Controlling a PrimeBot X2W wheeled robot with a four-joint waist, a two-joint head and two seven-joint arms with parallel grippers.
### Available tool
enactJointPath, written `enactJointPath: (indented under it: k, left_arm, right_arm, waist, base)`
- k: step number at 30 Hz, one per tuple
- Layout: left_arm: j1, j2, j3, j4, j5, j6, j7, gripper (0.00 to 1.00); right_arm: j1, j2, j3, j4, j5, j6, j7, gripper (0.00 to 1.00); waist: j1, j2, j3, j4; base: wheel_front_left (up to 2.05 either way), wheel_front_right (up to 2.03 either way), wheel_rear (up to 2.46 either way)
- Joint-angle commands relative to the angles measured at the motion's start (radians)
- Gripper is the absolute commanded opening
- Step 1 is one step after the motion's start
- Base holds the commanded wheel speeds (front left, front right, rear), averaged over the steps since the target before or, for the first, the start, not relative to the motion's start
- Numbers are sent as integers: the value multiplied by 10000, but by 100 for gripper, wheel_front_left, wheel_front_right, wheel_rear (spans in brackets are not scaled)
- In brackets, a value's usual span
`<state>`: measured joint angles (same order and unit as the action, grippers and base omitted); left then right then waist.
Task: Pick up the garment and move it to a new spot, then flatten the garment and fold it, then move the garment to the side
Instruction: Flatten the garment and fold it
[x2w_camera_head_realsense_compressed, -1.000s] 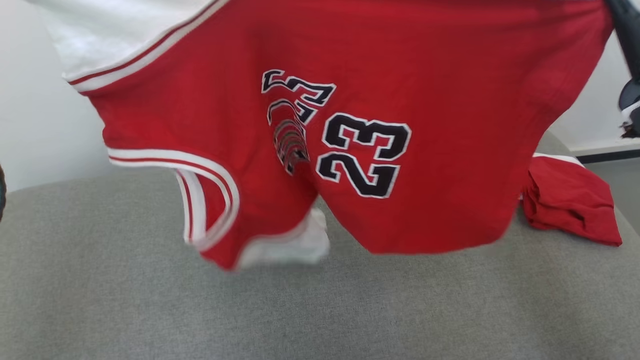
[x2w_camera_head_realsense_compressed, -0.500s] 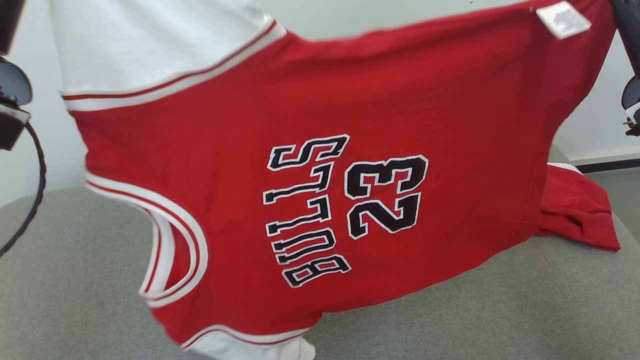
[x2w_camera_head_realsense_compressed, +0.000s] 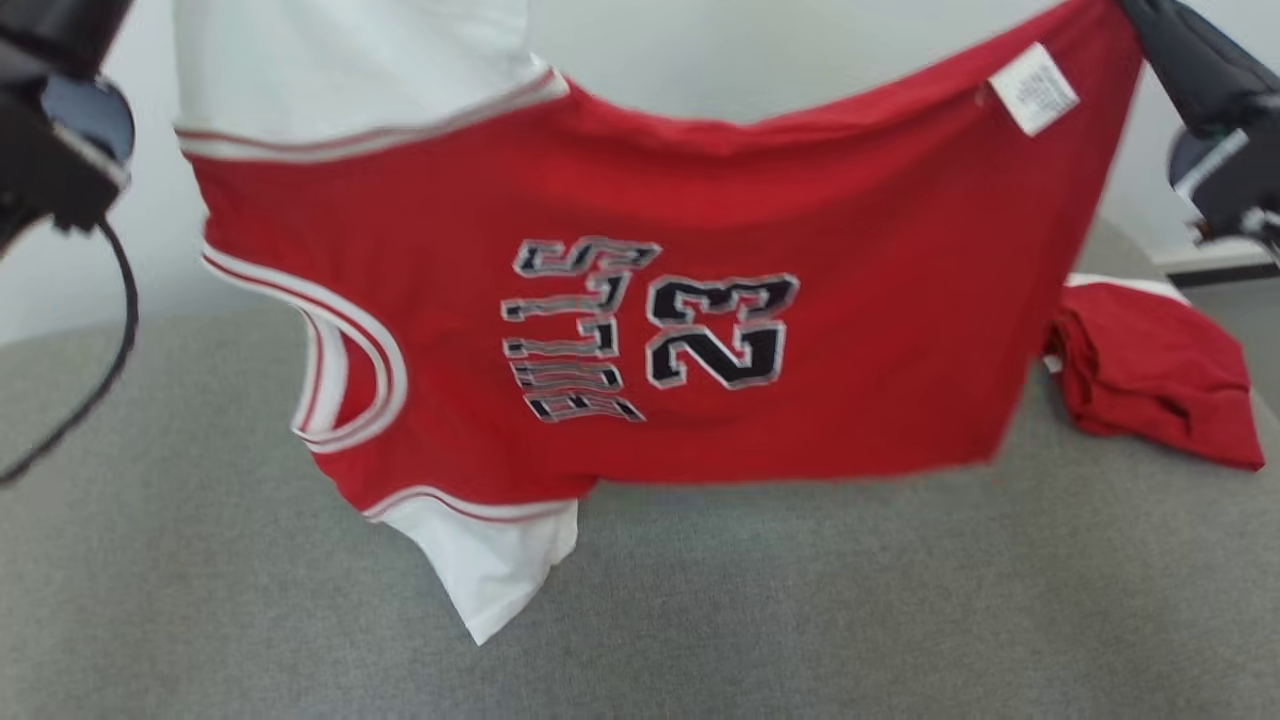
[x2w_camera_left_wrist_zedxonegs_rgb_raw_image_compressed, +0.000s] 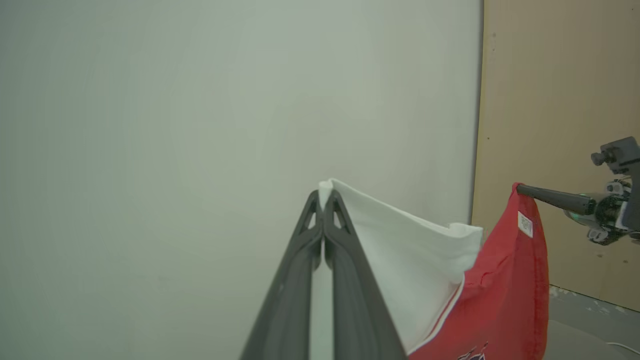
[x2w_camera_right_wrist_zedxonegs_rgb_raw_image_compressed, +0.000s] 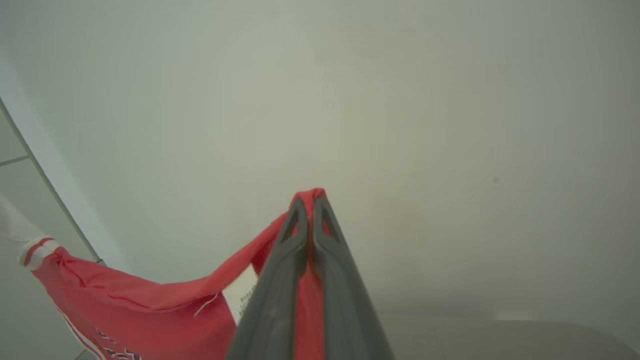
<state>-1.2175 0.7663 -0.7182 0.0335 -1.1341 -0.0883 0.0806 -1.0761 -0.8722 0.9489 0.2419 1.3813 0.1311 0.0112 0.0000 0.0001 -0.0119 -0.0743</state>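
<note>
Holds the garment (x2w_camera_head_realsense_compressed: 700, 300) lifted and stretched wide above the grey bench (x2w_camera_head_realsense_compressed: 800, 620), with the left gripper (x2w_camera_left_wrist_zedxonegs_rgb_raw_image_compressed: 324, 200) pinching its white corner and the right gripper (x2w_camera_right_wrist_zedxonegs_rgb_raw_image_compressed: 306, 202) pinching its red corner, probably to open the cloth out for laying flat.

Soft matt red-and-white cloth garment (x2w_camera_head_realsense_compressed: 880, 300) over coarse, matt grey woven fabric surface (x2w_camera_head_realsense_compressed: 900, 620)

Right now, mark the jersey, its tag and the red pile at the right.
jersey (x2w_camera_head_realsense_compressed: 880, 300), head view, on the red body right of the number.
tag (x2w_camera_head_realsense_compressed: 1033, 88), head view, on the white label's middle.
red pile (x2w_camera_head_realsense_compressed: 1150, 380), head view, on its crumpled top.
</note>
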Motion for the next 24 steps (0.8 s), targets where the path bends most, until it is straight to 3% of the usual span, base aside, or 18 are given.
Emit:
enactJointPath:
  k: [1, 4, 8, 12, 15, 19, 22, 24]
  left_arm:
    - [-497, -184, -63, 444, 218, -67, 38, 0]
    - [-1850, -917, -353, 1922, 1083, -234, -155, 0]
    - [-3613, -1649, -590, 3755, 2499, -297, -1191, 0]
    - [-5290, -2094, -750, 5579, 4065, -249, -2819, 0]
    - [-6576, -2373, -724, 6381, 5140, -87, -3366, 0]
    - [-7885, -2641, 178, 5530, 6590, 185, -3450, 0]
    - [-7793, -2887, 1314, 4300, 7328, 217, -3440, 0]
    - [-7114, -3191, 1903, 3803, 7422, -14, -3440, 0]
  right_arm:
    - [-486, 364, 73, 364, -62, -9, 255, 0]
    - [-1792, 1331, 214, 1759, -462, -6, 832, 0]
    - [-3487, 2463, 157, 3415, -1087, -4, 697, 0]
    - [-5055, 3671, -11, 5112, -1769, -6, -440, 0]
    - [-6031, 4247, -126, 6131, -2304, -6, -1786, 0]
    - [-7145, 4492, -540, 6956, -2835, -6, -2694, 0]
    - [-7490, 4310, -955, 6865, -3262, -6, -2768, 0]
    - [-7237, 4201, -1295, 6696, -3517, -4, -2768, 0]
  waist:
    - [0, -1, 677, 22]
    - [0, -1, 2055, 138]
    - [0, -1, 3531, 201]
    - [0, -1, 4553, -164]
    - [0, -1, 5171, -400]
    - [0, -1, 6192, -385]
    - [0, -1, 6927, -188]
    - [0, -1, 7311, -2]
  base:
    - [0, 0, 0]
    - [0, 0, 0]
    - [0, 0, 0]
    - [0, 0, 0]
    - [0, 0, 0]
    - [0, 0, 0]
    - [0, 0, 0]
    - [0, 0, 0]
